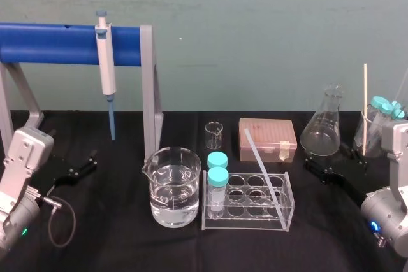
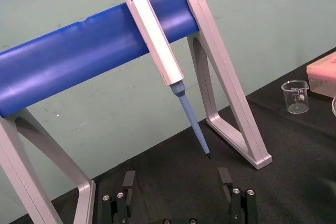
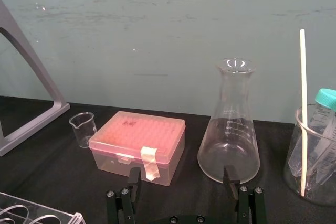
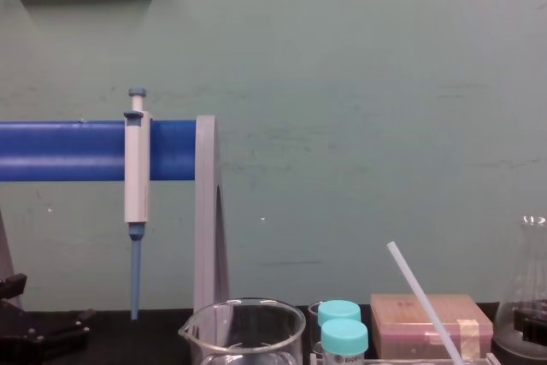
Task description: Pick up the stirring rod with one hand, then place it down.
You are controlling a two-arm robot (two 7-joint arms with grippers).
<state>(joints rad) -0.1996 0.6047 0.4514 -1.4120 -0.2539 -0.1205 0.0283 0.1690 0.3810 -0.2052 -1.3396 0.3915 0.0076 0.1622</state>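
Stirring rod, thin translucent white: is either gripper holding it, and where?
Nothing held: black left gripper and right gripper are open; the stirring rod rests on the clear tube rack.

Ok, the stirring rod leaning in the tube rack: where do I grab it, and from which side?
Grip the stirring rod on its upper stretch, above the rack. It leans, lower end in the rack, upper end raised toward the back, leaving that part clear. Come from the right with the open right gripper, the nearer one, jaws across the shaft; the left gripper sits parked far left.
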